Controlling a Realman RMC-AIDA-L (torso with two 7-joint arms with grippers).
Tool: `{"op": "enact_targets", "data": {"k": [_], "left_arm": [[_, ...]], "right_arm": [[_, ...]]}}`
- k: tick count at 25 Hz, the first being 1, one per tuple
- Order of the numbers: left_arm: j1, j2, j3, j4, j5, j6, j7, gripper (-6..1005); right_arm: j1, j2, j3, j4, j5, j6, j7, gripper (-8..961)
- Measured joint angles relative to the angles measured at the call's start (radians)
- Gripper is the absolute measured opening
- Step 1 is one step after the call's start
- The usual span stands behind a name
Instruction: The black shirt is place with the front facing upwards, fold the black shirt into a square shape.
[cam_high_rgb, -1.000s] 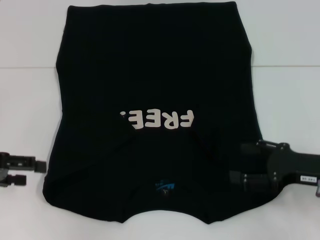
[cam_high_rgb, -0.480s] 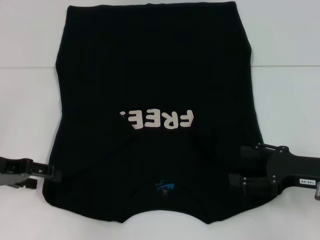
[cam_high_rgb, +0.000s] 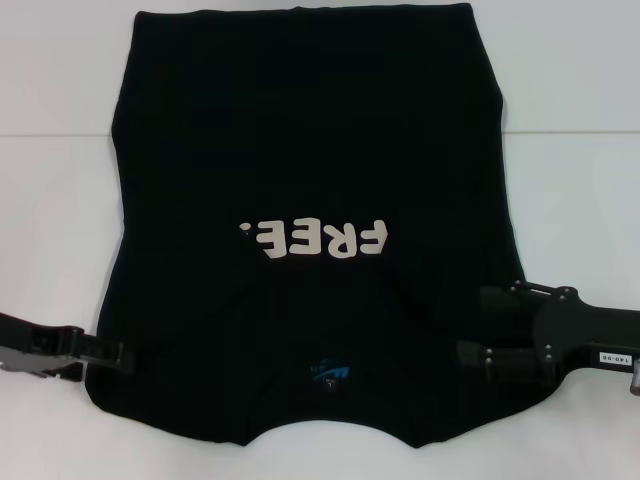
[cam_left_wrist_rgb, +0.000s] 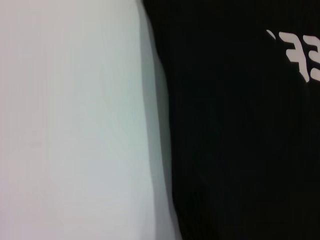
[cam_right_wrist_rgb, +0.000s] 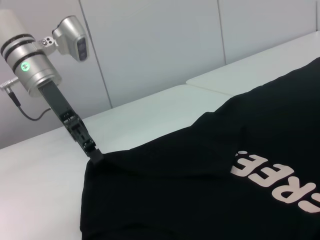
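**Grippers at the shirt's near corners**

Head view: the shirt (cam_high_rgb: 310, 230) lies flat on the white desk (cam_high_rgb: 570, 90), print up. Left gripper (cam_high_rgb: 118, 355) touches its edge at 8 o'clock; right gripper (cam_high_rgb: 480, 330), at 4 o'clock, stands parted over cloth.

Left wrist view: shirt edge and part of the print.

Right wrist view: left gripper's closure cannot be told.

Soft, light, limp cotton; best pinched at the shoulder edges.
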Motion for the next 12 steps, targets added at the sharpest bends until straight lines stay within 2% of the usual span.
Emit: {"op": "enact_targets", "data": {"k": [8, 11, 12], "left_arm": [[0.007, -0.028, 0.030, 0.065, 0.009, -0.004, 0.003, 743], [0.008, -0.031, 0.034, 0.071, 0.016, -0.006, 0.006, 732], [0.008, -0.031, 0.038, 0.071, 0.017, -0.007, 0.006, 692]], "right_arm": [[0.006, 0.000, 0.006, 0.000, 0.002, -0.004, 0.018, 940], [0.008, 0.000, 0.006, 0.000, 0.003, -0.005, 0.019, 941], [0.008, 0.000, 0.006, 0.000, 0.003, -0.006, 0.020, 941]]}}
